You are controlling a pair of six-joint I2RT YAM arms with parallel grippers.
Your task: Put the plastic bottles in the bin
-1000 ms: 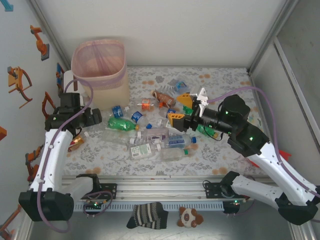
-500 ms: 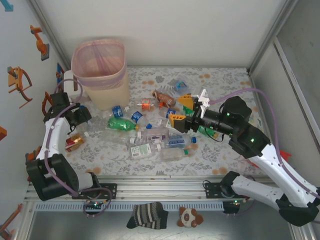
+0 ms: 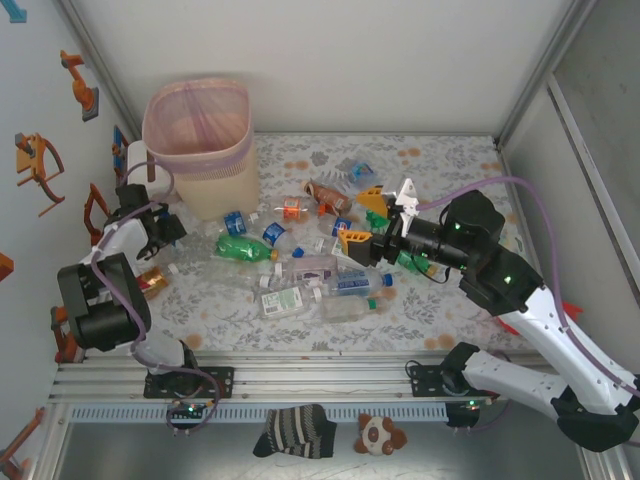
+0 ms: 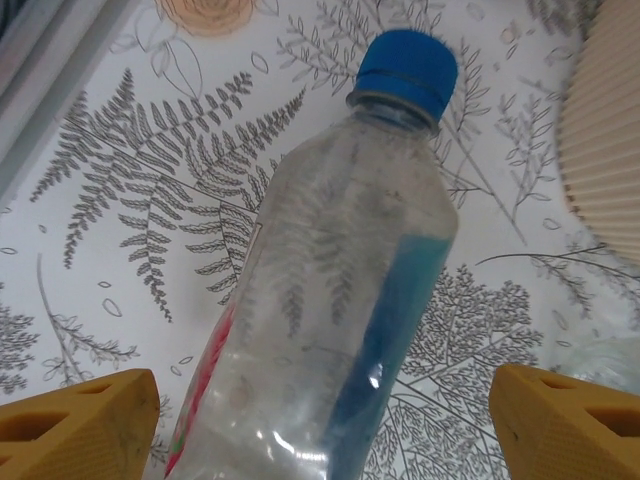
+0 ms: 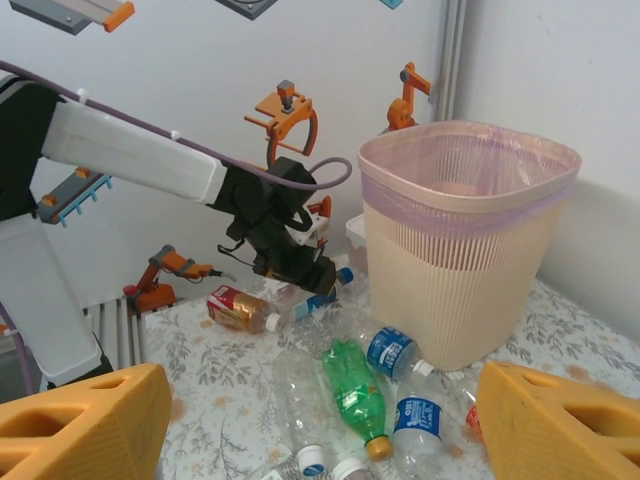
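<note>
Wide-open left gripper [image 4: 320, 420], blue-capped bottle [image 4: 345, 290] between its fingers, not gripped, right gripper [image 3: 362, 220] open and empty, centre frame among scattered bottles [image 3: 300, 272], bin [image 3: 222, 186] upper left.

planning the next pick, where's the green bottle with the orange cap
In the top view the green bottle lies on its side on the table, left of centre, just in front of the bin.

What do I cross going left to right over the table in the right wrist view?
yellow finger → brown-labelled bottle → green bottle → near blue-labelled bottle → other yellow finger. The bin is left out because it overlaps several of these.
</note>
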